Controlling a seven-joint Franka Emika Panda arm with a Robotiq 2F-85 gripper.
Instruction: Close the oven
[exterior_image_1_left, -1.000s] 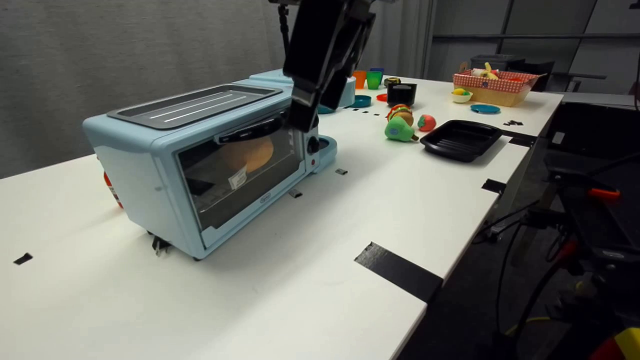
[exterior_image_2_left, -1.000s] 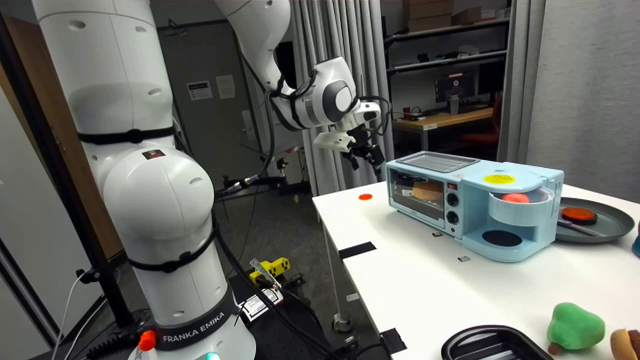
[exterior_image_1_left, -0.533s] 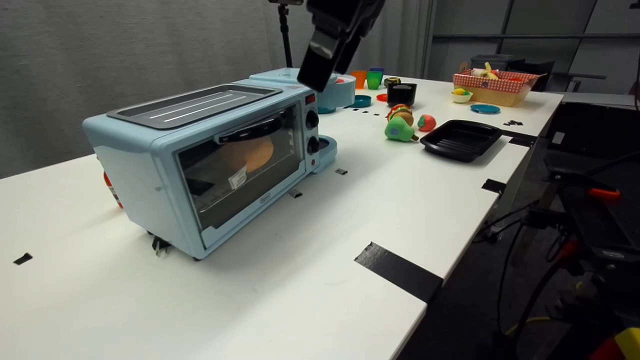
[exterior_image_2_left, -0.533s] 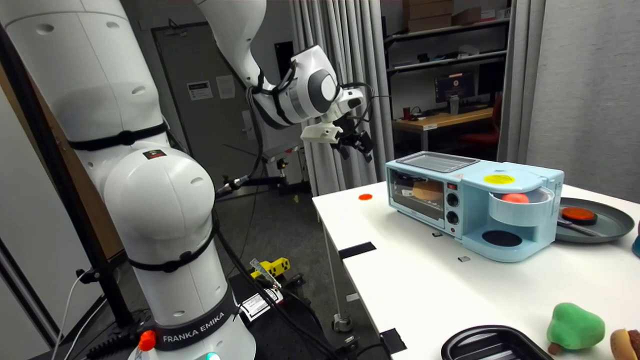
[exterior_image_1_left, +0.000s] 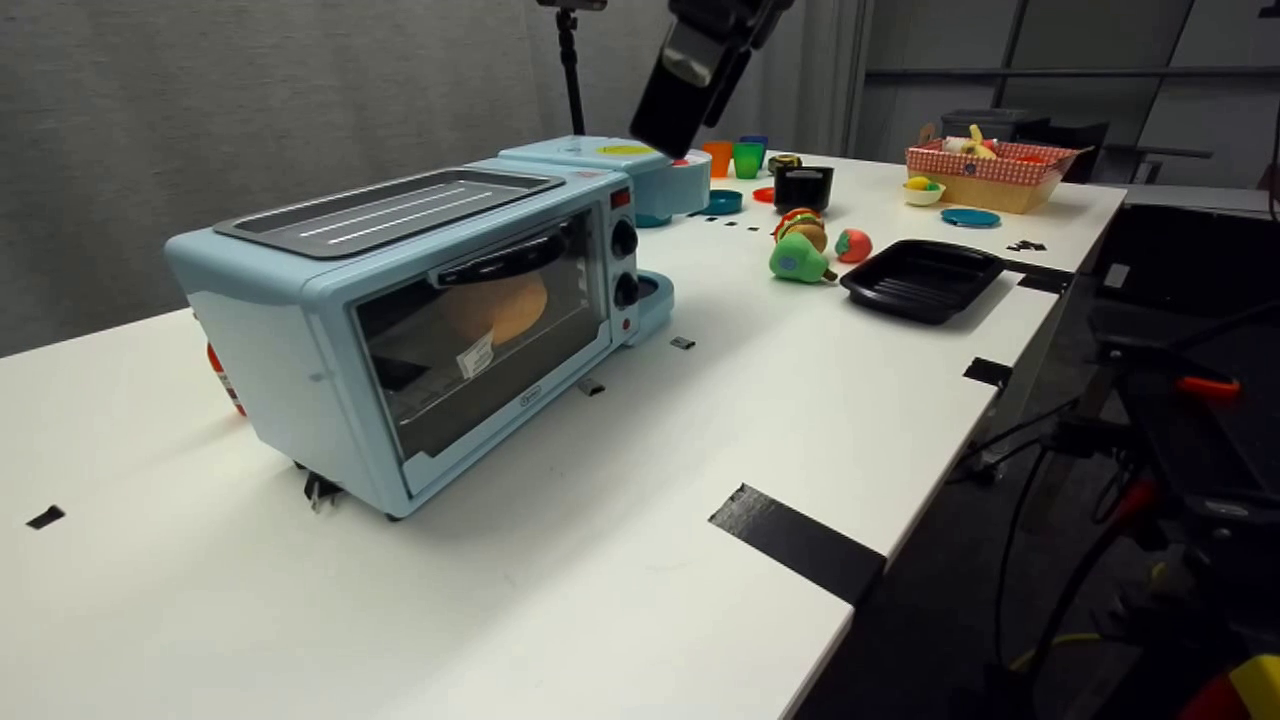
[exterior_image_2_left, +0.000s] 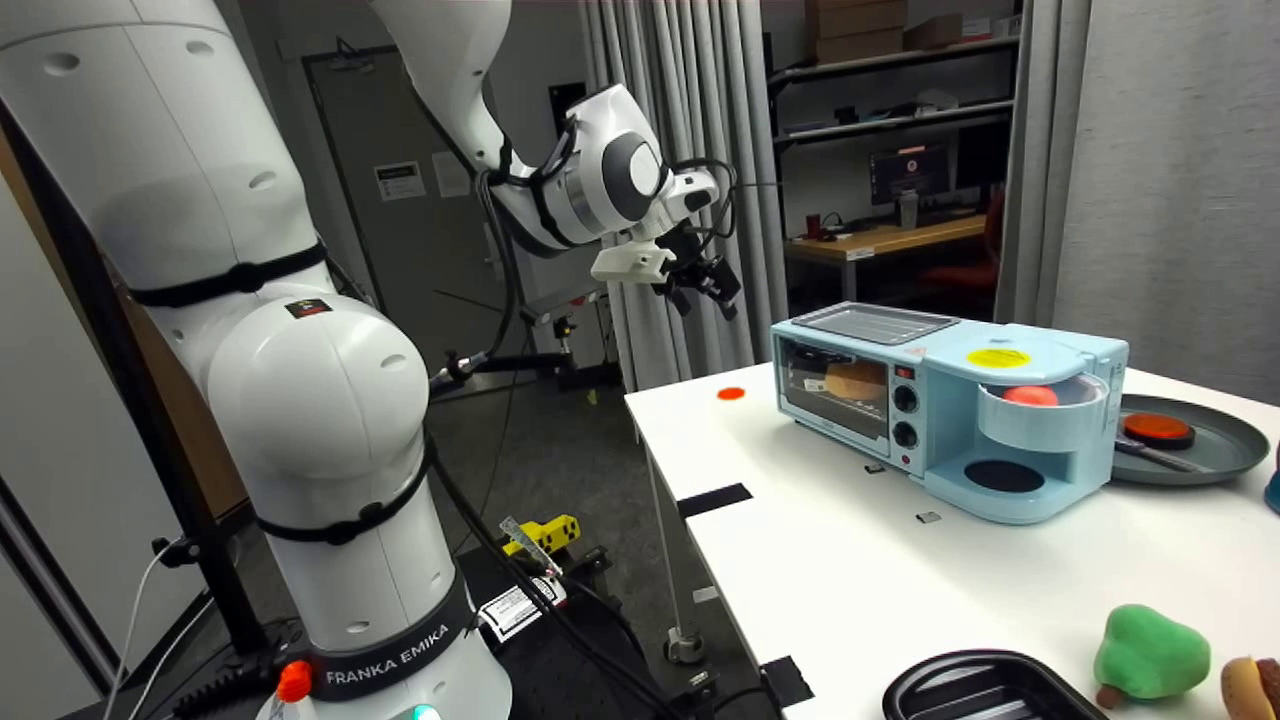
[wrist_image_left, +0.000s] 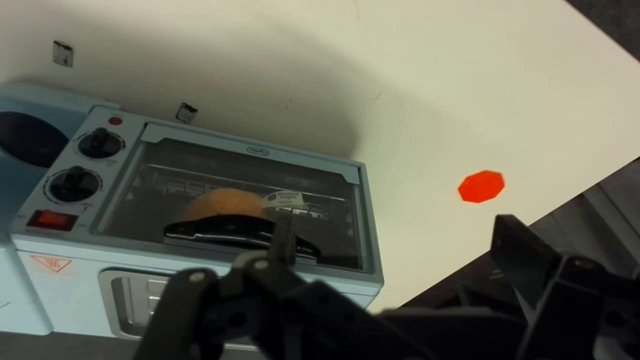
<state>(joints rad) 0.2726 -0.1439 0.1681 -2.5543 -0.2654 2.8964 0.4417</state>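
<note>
Wrist view, tool (wrist_image_left: 395, 225) spread wide, closed oven (wrist_image_left: 167, 202) below, apart from it

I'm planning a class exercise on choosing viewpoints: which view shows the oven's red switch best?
The wrist view: the red switch is largest there, and nothing blocks it. Both exterior views also show it unblocked, but smaller, on the oven.

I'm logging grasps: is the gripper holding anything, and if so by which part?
Nothing is held: the gripper stands open, clear of the oven handle.
</note>
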